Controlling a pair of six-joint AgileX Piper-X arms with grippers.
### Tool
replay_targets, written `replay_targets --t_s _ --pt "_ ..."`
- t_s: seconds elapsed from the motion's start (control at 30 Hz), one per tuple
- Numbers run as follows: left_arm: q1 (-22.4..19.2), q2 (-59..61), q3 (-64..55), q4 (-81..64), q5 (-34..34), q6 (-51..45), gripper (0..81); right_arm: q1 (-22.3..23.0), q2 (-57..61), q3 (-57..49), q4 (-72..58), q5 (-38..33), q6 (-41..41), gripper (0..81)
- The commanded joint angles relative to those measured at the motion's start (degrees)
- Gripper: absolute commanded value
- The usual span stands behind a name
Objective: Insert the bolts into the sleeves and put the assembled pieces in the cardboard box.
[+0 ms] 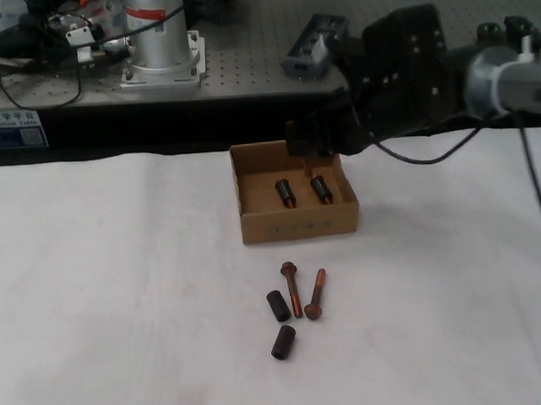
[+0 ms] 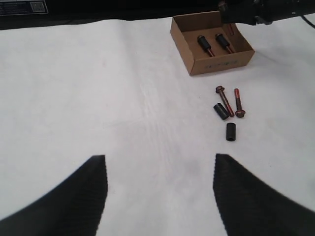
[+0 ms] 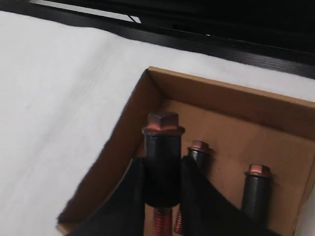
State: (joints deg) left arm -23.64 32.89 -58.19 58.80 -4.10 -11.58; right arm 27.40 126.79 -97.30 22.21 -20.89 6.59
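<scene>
White cloth (image 1: 121, 292): spread at 6 o'clock.
Metal post (image 1: 157, 31): 11 o'clock, on perforated plate (image 1: 244, 41).
Cables (image 1: 29, 93): 10 o'clock.

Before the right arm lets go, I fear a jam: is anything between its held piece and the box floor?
Nothing visible blocks it. The right gripper holds the assembled piece above the cardboard box, whose top is open; the two finished pieces inside lie beside it.

On my white-covered bench (image 1: 122, 310) I count: 1 cardboard box (image 1: 299, 225); 2 loose bolts (image 1: 291, 288), side by side; 2 black sleeves (image 1: 277, 306) just beside them.
</scene>
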Motion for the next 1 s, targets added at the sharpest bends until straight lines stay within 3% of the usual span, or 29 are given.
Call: replay_targets --t_s 0.0,0.2,0.27,0.4,0.5,0.8,0.97 --pt "0.1 0.1 -0.4 0.4 -1.3 0.5 45.5 -0.2 0.4 -2.1 1.5 -0.1 -0.4 2.5" --pt "0.1 0.3 -0.4 0.4 -3.2 0.5 45.5 -0.1 3.7 -5.0 5.1 2.3 -4.2 0.2" --pt "0.1 0.3 -0.4 0.3 -3.4 0.5 45.5 0.0 3.7 -5.0 5.3 3.6 -4.2 7.8" --pt "0.1 0.3 -0.4 0.3 -3.4 0.5 45.5 0.1 3.7 -5.2 5.6 3.6 -4.2 30.7" --pt "0.1 0.3 -0.4 0.3 -3.4 0.5 45.5 0.1 3.4 -5.2 6.6 3.6 -4.2 38.9" --pt "0.1 0.3 -0.4 0.3 -3.4 2.2 45.5 0.1 -2.6 -5.3 19.8 3.2 -4.2 39.8" --pt "0.1 1.1 -0.4 0.3 -3.4 6.3 45.5 0.1 -8.3 -3.3 30.1 3.4 -8.3 39.8"
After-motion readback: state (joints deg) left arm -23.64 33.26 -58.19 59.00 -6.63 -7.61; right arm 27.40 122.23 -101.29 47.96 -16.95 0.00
